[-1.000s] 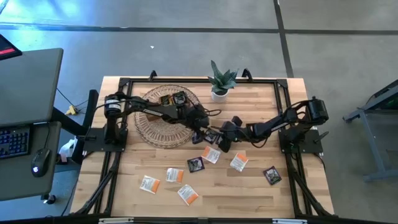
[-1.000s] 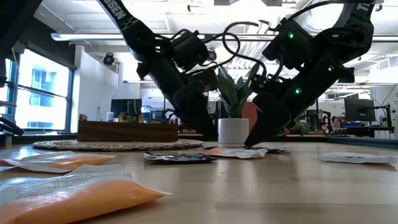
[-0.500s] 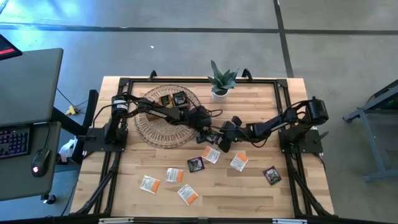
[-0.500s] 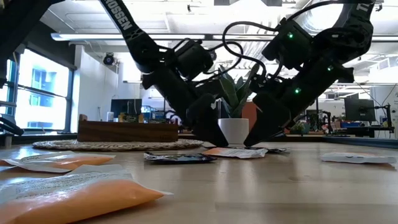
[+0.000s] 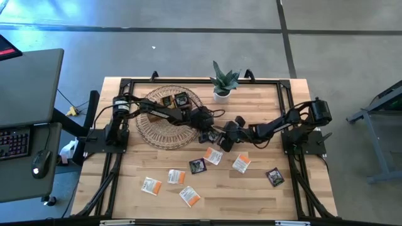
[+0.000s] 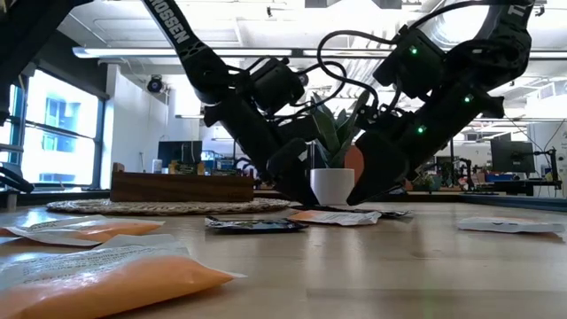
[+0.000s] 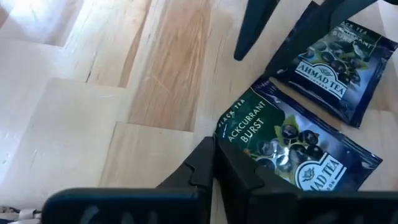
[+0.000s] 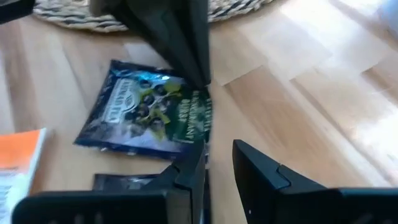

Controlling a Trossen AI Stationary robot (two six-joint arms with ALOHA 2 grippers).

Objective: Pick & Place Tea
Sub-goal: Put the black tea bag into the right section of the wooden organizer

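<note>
A dark tea sachet (image 7: 283,146) lies flat on the surface (image 5: 251,188), pinched at its edge by the closed left end effector (image 7: 214,168). The right end effector (image 8: 214,165) (slightly parted, nothing held) is poised beside it. Other sachets (image 5: 182,179) are scattered nearby.

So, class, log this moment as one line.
left gripper: at edge of dark sachet | right gripper: open, at neighbouring sachet | both flat on table

table (image 5: 264,188) | tea sachets (image 5: 182,185) | woven mat (image 5: 151,129) | potted plant (image 5: 223,85)
</note>
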